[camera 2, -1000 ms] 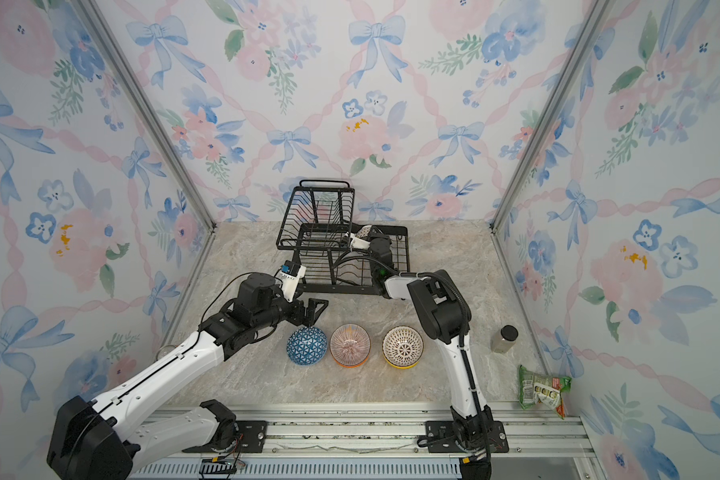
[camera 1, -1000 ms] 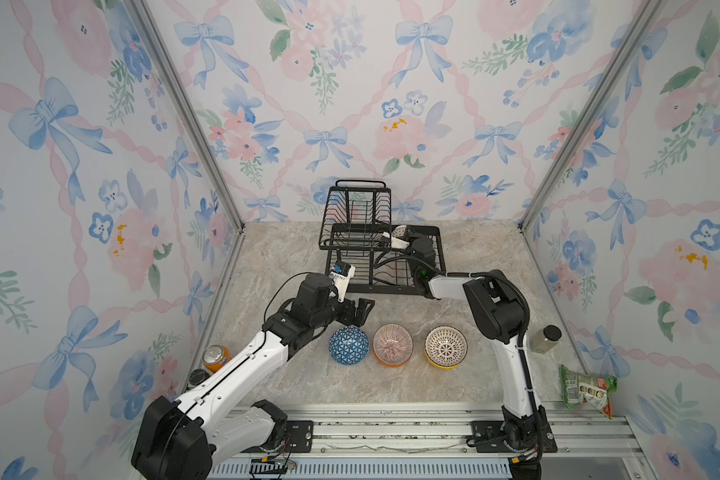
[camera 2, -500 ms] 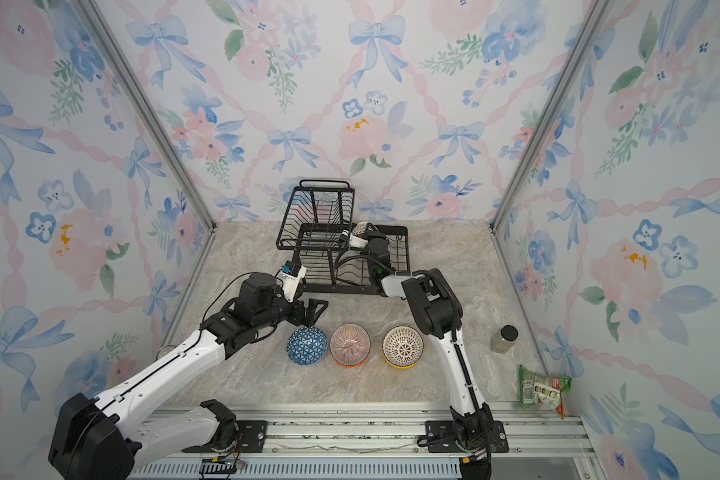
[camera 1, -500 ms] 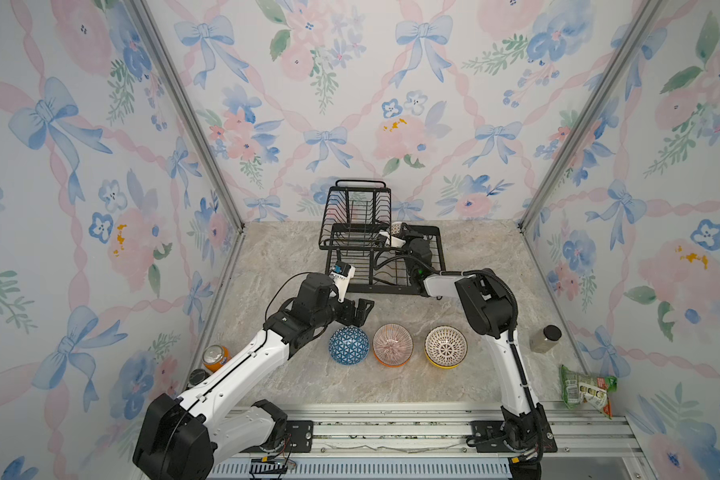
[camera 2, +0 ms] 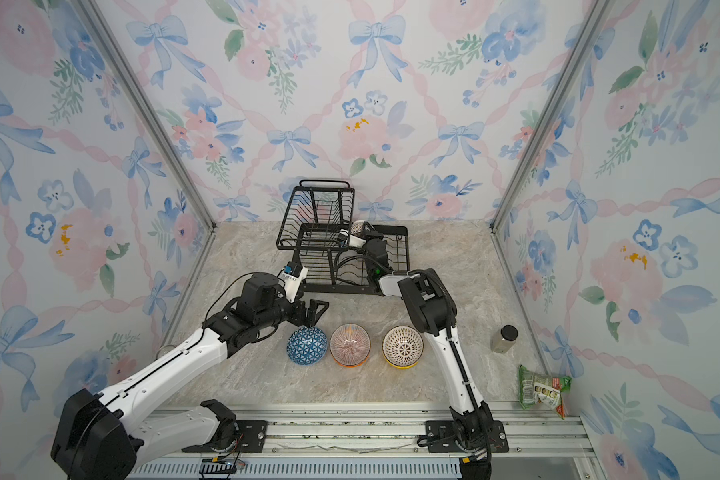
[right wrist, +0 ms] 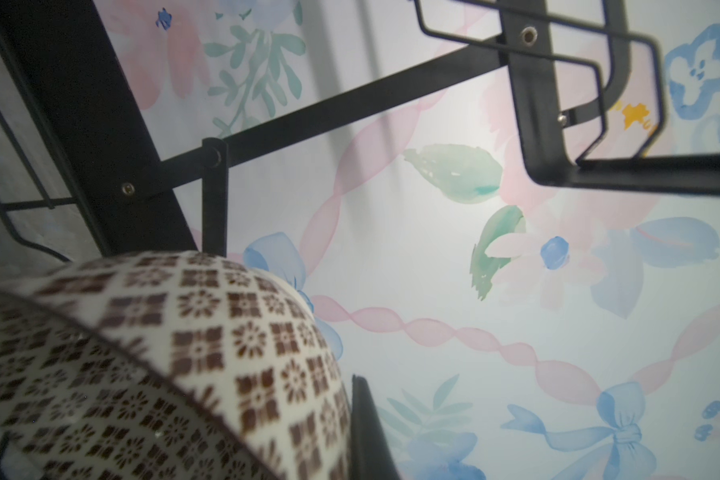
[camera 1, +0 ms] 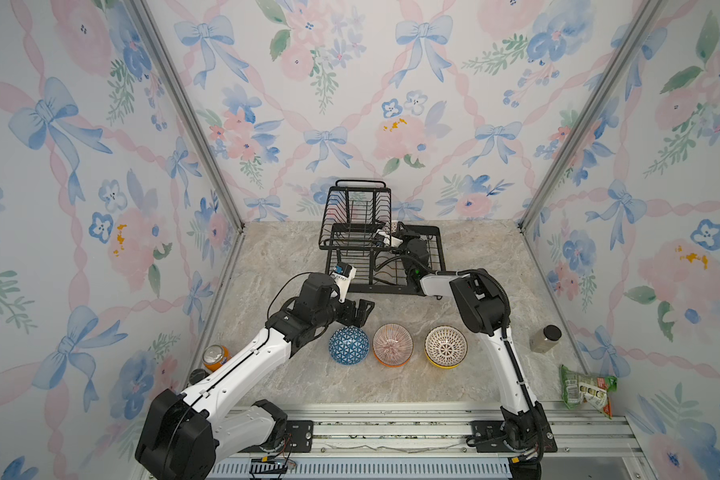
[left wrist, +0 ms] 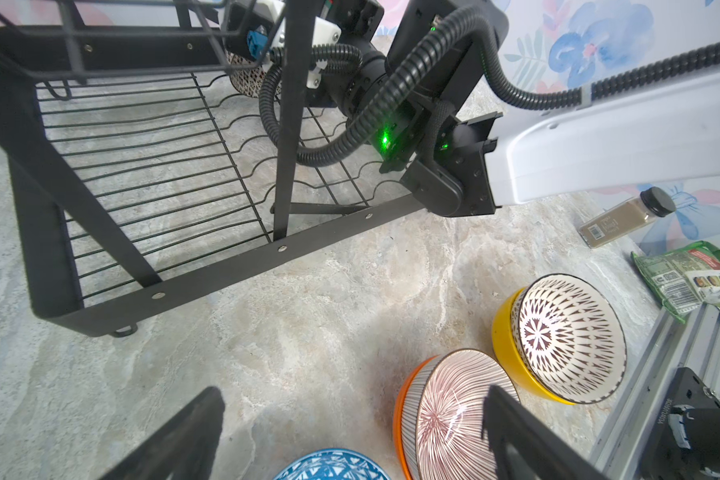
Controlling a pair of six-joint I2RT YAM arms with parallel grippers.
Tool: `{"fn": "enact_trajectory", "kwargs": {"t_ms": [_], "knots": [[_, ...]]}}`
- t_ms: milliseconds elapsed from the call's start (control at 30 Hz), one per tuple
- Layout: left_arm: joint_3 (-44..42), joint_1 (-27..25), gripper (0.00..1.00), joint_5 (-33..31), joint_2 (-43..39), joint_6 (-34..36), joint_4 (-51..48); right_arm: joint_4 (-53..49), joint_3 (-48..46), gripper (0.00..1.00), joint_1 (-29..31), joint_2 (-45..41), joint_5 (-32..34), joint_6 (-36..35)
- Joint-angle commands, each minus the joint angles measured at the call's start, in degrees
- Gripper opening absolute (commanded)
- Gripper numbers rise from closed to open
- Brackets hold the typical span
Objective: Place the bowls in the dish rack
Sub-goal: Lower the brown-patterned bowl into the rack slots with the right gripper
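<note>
The black wire dish rack (camera 1: 391, 291) stands at the back middle. My right gripper (camera 1: 391, 237) reaches into its lower tray, shut on the rim of a white bowl with a dark lattice (right wrist: 225, 353). One finger (right wrist: 366, 424) lies against the bowl's outside. That bowl (camera 2: 358, 227) shows tilted in both top views. Three bowls sit in a row in front. The blue geometric one (camera 1: 348, 345) stands upright. A pink-striped one (camera 1: 393, 344) nests in an orange bowl, and a black-and-white one (camera 1: 446, 345) nests in a yellow bowl. My left gripper (camera 1: 360, 312) hangs open just above the blue bowl (left wrist: 333, 467).
An orange drink can (camera 1: 216, 357) stands at the left wall. A spice jar (camera 1: 545, 338) and a green packet (camera 1: 585, 388) lie at the right. The right forearm (left wrist: 599, 141) crosses over the rack's front rim (left wrist: 225, 270). Flowered walls close in three sides.
The right arm has shifted a little to the left inside the rack with the lattice bowl. The left arm has hardly moved.
</note>
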Motion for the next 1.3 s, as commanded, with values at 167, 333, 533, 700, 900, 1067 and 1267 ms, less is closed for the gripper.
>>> {"fn": "enact_trajectory", "kwargs": {"t_ms": [167,333,533,700,900,1067,1267], "knots": [[0.1,0.4,0.98,1.2,0.5,-0.4,-0.9,5.4,5.4,0.00,0.8,2.2,-1.1,2.4],[0.1,0.4,0.98,1.3,0.7,-0.4,-1.0,4.8,6.6,0.00,1.1,3.2,-1.5,3.3],[-0.1,0.4,0.98,1.4,0.6,-0.4,-1.0,3.6,8.3,0.00,1.4,4.3,-1.8,3.8],[-0.3,0.4,0.98,1.5,0.6,-0.4,-1.0,3.2,8.5,0.00,1.5,4.6,-2.0,4.0],[-0.2,0.4,0.98,1.5,1.1,-0.4,-1.0,3.9,6.6,0.00,1.6,4.0,-2.9,5.1],[0.1,0.4,0.98,1.7,1.5,-0.2,-0.9,4.2,4.8,0.00,2.2,3.1,-3.3,5.9],[-0.1,0.4,0.98,1.8,1.4,-0.1,-0.9,4.0,4.6,0.00,2.6,3.2,-3.2,5.9]]}}
